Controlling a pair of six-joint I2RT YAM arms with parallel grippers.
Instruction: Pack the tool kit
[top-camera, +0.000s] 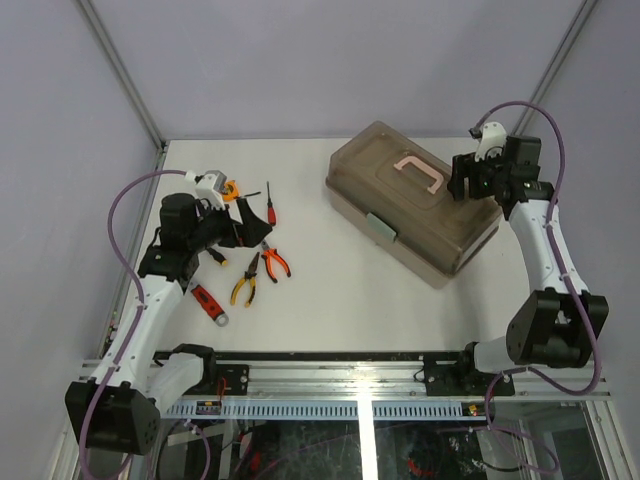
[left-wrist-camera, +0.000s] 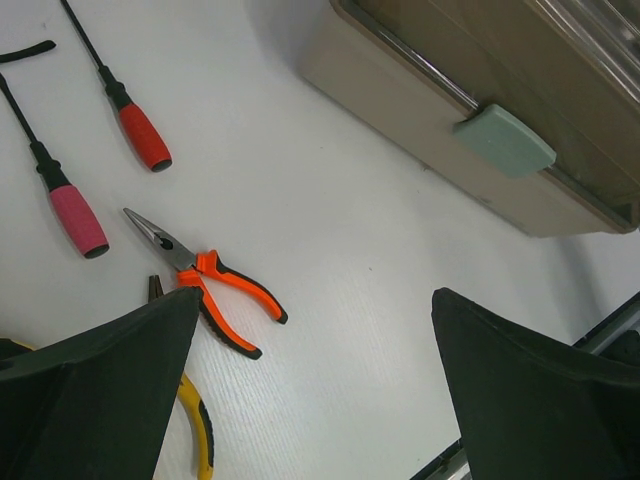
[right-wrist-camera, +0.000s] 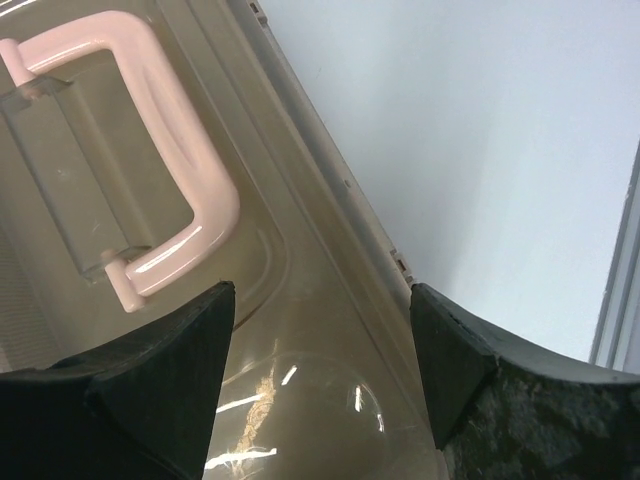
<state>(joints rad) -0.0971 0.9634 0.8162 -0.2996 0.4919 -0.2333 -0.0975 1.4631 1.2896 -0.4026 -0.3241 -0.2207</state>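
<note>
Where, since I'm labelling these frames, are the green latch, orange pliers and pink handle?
green latch (left-wrist-camera: 505, 140): left wrist view, its face.
orange pliers (left-wrist-camera: 206, 270): left wrist view, at the pivot.
pink handle (right-wrist-camera: 200, 140): right wrist view, long grip bar.

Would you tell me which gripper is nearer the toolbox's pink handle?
Right. The right gripper hangs over the lid beside the pink handle; the left gripper is far off, near the orange pliers.

no readable text, labels, brands or numbers on any visible surface

The beige toolbox (left-wrist-camera: 400, 110) has a brown lid (top-camera: 450, 215), pink handle (top-camera: 420, 172), green latch (top-camera: 382, 227).
</note>
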